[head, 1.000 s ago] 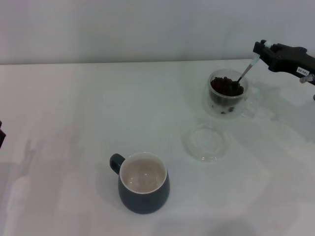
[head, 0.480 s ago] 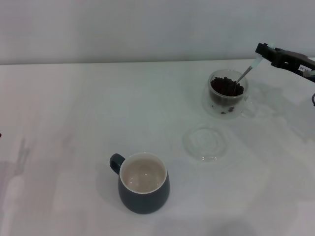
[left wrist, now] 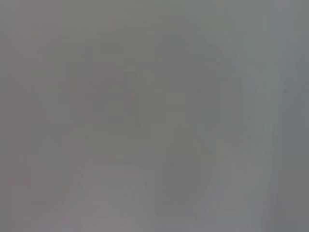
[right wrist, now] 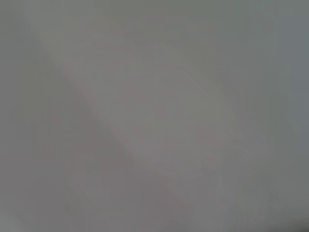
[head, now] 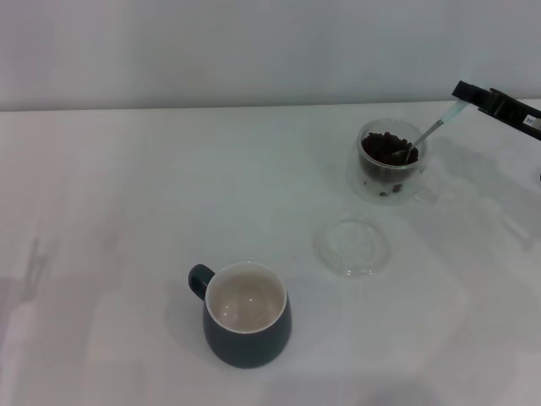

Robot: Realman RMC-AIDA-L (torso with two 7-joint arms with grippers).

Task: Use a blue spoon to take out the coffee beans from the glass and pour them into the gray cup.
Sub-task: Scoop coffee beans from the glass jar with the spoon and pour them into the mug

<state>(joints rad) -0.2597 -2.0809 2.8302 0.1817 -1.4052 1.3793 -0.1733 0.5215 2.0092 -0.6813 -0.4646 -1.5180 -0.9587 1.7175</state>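
1. The right end effector (head: 463, 93) is pinching the blue spoon (head: 431, 130) by its handle tip, keeping clear of the glass (head: 390, 161).
2. The spoon bowl is digging into the coffee beans (head: 387, 148).
3. The gray cup (head: 246, 315) is waiting empty on the tabletop (head: 127, 194).

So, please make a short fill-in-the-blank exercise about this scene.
1. The spoon has its bowl inside the ____.
2. The right claw holds the spoon by its ____.
3. The gray cup holds ____ beans.
4. Between glass and cup lies a clear ____.

Missing words: glass; handle; no; dish
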